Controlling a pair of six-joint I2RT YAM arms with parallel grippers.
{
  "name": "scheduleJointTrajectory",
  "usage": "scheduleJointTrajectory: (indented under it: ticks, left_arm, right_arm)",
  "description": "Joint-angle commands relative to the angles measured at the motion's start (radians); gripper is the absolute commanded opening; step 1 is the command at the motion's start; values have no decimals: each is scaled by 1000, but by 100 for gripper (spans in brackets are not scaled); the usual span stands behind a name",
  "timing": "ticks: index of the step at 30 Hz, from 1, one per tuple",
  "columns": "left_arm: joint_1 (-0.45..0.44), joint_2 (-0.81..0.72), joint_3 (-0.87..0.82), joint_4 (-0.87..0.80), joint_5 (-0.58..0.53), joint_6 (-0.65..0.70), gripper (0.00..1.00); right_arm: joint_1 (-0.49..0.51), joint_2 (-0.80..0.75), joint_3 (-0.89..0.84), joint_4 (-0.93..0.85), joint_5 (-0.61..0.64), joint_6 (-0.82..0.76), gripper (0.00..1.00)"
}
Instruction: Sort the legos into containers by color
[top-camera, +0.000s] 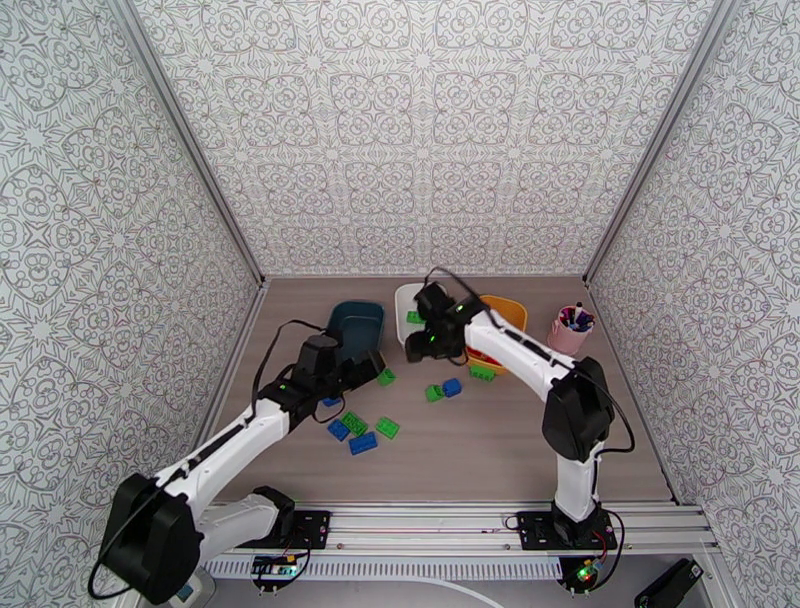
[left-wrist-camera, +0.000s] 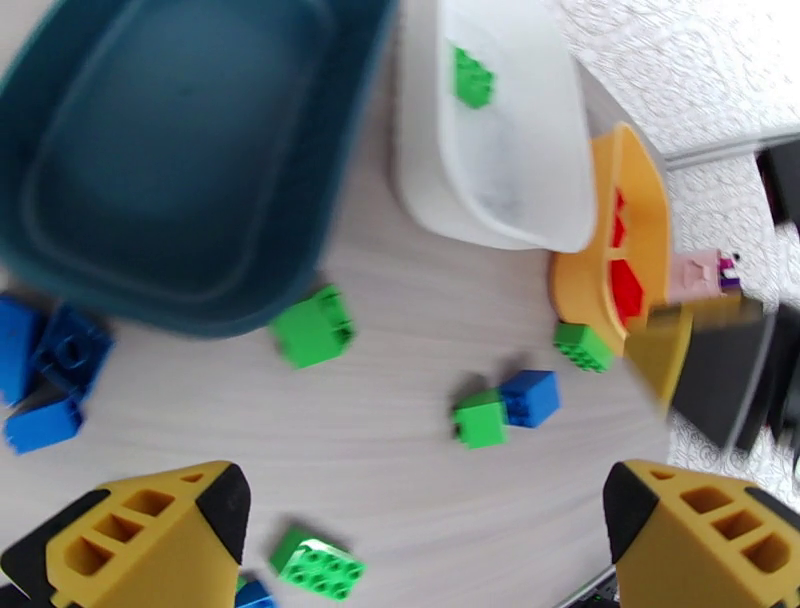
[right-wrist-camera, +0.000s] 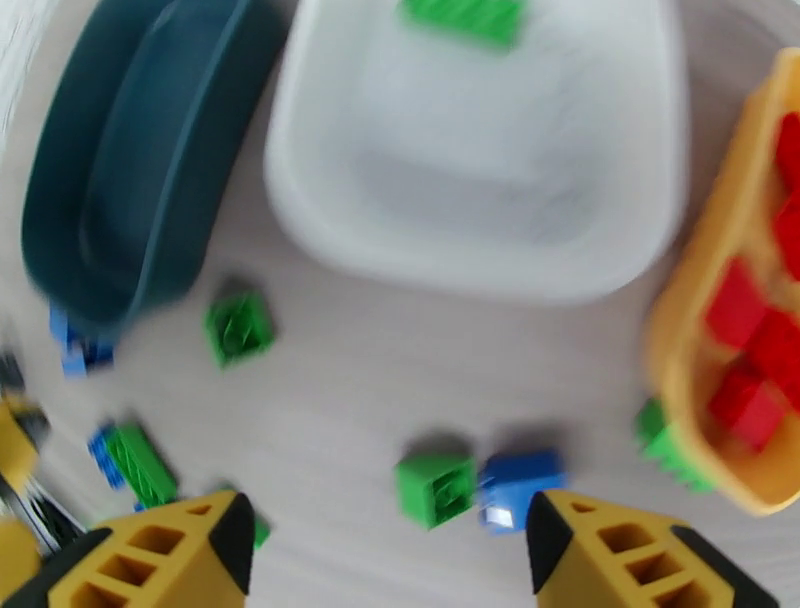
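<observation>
Right wrist view: right gripper (right-wrist-camera: 390, 535), spread and empty, hangs over a green brick (right-wrist-camera: 435, 488) touching a blue brick (right-wrist-camera: 520, 488), lower centre; closing could snag both. Left gripper (left-wrist-camera: 425, 530): spread.

Teal tub (left-wrist-camera: 180, 160); white tub (left-wrist-camera: 500, 180); yellow tub (left-wrist-camera: 598, 275); red, green, blue legos (left-wrist-camera: 315, 325).

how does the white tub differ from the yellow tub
The white tub holds one green brick in sight; the yellow tub holds several red bricks. The white tub stands next to the teal tub; the yellow tub stands on the white tub's other side. Both are shallow, rounded and upright.
</observation>
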Motion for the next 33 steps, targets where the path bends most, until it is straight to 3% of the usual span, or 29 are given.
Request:
scheduleJointTrajectory:
  ticks: [1,15,33]
  left_arm:
    - [59,-69,-50,-63,-17,9,99]
    - [332,-216,-177,-110,179,8,99]
    - [436,-260,-233,-95,266,-20,99]
  right_arm:
    - [67,-12,-57,33,12,-48,78]
    - [243,57,-142,81,-39,-169,73]
    - [315,222,-50,46,24,-179,64]
